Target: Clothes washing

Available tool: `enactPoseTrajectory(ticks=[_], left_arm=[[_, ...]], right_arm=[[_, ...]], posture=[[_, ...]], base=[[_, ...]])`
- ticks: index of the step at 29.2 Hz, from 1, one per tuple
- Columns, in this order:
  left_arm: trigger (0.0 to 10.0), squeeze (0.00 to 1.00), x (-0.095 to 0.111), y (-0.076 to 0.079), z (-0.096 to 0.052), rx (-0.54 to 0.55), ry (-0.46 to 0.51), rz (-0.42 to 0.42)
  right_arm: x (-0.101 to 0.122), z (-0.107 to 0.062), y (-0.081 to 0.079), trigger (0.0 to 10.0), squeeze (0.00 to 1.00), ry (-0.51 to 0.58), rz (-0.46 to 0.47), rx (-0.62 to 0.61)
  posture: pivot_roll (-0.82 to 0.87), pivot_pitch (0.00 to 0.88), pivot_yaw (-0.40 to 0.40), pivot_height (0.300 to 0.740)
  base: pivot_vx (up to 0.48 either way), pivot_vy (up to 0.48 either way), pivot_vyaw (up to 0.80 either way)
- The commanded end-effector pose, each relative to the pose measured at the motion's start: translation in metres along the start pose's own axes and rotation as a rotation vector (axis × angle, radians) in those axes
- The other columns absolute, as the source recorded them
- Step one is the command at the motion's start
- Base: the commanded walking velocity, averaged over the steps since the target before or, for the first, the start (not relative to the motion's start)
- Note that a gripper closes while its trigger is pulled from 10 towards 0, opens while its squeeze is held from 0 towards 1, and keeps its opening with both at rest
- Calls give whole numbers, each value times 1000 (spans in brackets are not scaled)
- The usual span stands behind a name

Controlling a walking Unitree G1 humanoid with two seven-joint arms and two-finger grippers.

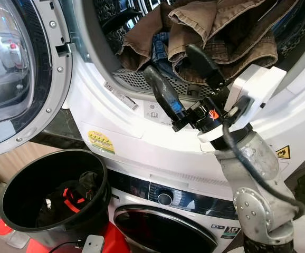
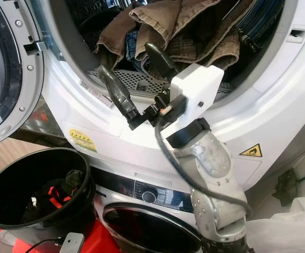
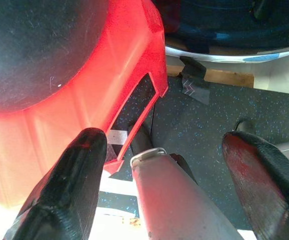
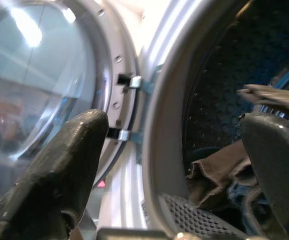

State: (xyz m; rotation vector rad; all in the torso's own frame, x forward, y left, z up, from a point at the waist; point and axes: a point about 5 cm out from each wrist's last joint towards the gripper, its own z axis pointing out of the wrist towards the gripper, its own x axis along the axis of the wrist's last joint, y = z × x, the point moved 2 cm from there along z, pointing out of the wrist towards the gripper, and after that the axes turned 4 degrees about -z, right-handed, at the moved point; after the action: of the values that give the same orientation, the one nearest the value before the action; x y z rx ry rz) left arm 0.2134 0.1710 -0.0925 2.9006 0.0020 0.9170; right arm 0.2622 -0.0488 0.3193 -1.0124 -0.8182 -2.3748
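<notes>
Lower right, the silver arm [image 1: 258, 200] lifts the right gripper [image 1: 176, 66], fingers spread wide and empty, before brown clothes [image 1: 221, 26] in the drum [image 1: 142, 79] at frame top.

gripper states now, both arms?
Left gripper: open, empty, hanging near the red base.
Right gripper: open, empty, at the drum mouth by the brown clothes.

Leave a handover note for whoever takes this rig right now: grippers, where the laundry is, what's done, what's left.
Right gripper: open, empty, at the mouth of the upper white front-loading machine, fingers pointing at the clothes.
Left gripper: open, empty, hanging low beside a red container above the dark speckled floor mat.
Brown trousers and blue denim lie in the drum; round glass door open.
Round black bin below holds dark and red items.
Left: move remaining clothes, shut door.
</notes>
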Motion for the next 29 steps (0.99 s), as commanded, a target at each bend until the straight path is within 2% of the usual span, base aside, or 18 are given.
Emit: enactPoseTrajectory(ticks=[1,2,4,6,10,11,12,13,15,16,18,25,29], left_arm=[[10000,0,-5,-4,-1,2,-22,5],[10000,0,-5,-4,-1,2,-23,7],[10000,0,-5,-4,-1,1,-23,8],[10000,0,-5,-5,-1,2,-25,10],[10000,0,-6,-5,-1,3,-26,7],[10000,0,-6,-5,-1,3,-26,6],[10000,0,-6,-5,-1,2,-26,5],[10000,0,-6,-4,-1,2,-26,6],[10000,0,-6,-4,-1,2,-26,7],[10000,0,-6,-4,-1,2,-26,5],[10000,0,-6,-4,-1,2,-26,3],[10000,0,-6,-3,-1,2,-23,-3],[10000,0,-5,-4,-1,4,-20,-5]], right_arm=[[-2,-2,-11,10000,467,-26,-77,14],[-5,-5,-11,10000,1000,-36,-32,-1],[-7,-6,-10,10000,1000,-43,-13,-21],[-17,-13,-3,10000,1000,-102,-63,-53],[-21,-16,0,10000,984,-126,-50,-64],[-24,-17,0,10000,627,-134,-25,-70],[-26,-18,0,10000,0,-142,12,-79],[-28,-18,-2,2510,0,-148,56,-83],[-29,-18,-2,2510,0,-148,62,-83],[-30,-18,-2,0,0,-150,60,-83],[-30,-17,-1,0,0,-152,47,-86],[-36,-15,6,0,0,-213,-114,-128],[-36,-11,6,0,0,-211,-131,-143]], posture=[[-114,22,67,740],[-114,22,67,740],[-110,21,68,740],[-114,23,70,740],[-117,23,70,740],[-118,23,70,740],[-117,22,69,740],[-112,20,67,740],[-112,19,67,740],[-112,18,65,740],[-111,16,64,740],[-107,20,62,740],[-102,21,62,740]], base=[[0,0,0],[0,0,0],[0,0,0],[0,0,0],[0,0,0],[0,0,0],[0,0,0],[0,0,0],[0,0,0],[0,0,0],[0,0,0],[0,0,0],[0,0,0]])
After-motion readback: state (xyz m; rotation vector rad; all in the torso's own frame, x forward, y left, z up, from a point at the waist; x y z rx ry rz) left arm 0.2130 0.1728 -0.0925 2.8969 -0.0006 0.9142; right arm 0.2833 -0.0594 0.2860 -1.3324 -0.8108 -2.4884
